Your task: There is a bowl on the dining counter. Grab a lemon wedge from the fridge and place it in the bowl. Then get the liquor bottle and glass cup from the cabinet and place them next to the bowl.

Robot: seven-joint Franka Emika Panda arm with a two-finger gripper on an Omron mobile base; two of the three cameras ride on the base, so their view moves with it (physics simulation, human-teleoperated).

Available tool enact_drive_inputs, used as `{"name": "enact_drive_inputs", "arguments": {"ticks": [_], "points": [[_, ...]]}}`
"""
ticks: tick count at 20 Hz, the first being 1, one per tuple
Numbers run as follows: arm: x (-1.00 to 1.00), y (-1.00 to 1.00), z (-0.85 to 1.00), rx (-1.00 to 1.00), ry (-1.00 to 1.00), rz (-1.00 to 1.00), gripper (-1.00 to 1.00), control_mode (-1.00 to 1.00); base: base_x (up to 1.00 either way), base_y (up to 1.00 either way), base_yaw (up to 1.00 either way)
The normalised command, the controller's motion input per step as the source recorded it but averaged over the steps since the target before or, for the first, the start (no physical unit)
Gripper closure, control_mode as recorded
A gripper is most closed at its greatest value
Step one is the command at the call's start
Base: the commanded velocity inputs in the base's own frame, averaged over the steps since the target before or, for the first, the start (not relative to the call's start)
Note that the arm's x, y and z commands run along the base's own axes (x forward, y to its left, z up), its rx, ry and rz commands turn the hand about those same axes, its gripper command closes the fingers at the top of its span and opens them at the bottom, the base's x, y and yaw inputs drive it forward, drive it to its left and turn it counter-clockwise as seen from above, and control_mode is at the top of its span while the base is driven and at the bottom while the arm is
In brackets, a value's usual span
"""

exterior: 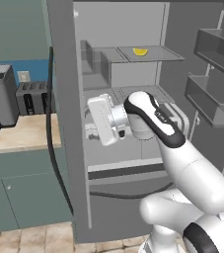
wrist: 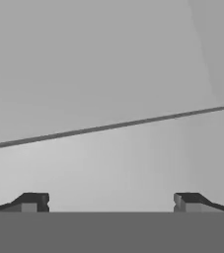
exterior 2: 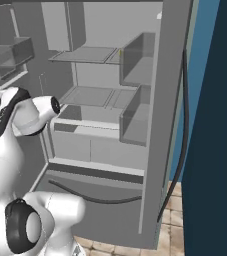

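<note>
Fridge [exterior: 133,148]: doors open. Lemon wedge [exterior: 140,51]: on upper shelf, not yet taken. Claw [wrist: 111,201]: wide, empty. Bowl, bottle, cup steps outstanding.

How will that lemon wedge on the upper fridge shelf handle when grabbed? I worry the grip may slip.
The lemon wedge looks small against the shelf, so probably light. Its curved shape may rock or slide if nudged. The gripper stands open, holding nothing.
</note>
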Motion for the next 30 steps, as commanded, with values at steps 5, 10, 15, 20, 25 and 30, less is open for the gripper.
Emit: {"name": "enact_drive_inputs", "arguments": {"ticks": [5, 10, 15, 20, 25, 30], "points": [[-0.06, 0.70, -0.28, 0.00, 0.00, 0.07, -1.00, -1.00, 0.00, 0.00, 0.00], [-0.04, 0.63, -0.27, -0.01, 0.00, 0.03, -1.00, -1.00, 0.00, 0.00, 0.00], [-0.07, 0.48, -0.19, -0.05, 0.00, 0.00, -1.00, -1.00, 0.00, 0.00, 0.00], [0.00, 0.04, -0.12, -0.08, 0.00, 0.00, -1.00, -1.00, 0.00, 0.00, 0.00], [-0.31, -0.16, -0.01, -0.19, -0.05, 0.00, -1.00, -1.00, 0.00, 0.00, 0.00], [-0.46, -0.32, 0.00, -0.24, -0.09, 0.00, -1.00, -1.00, 0.00, 0.00, 0.00]]}}
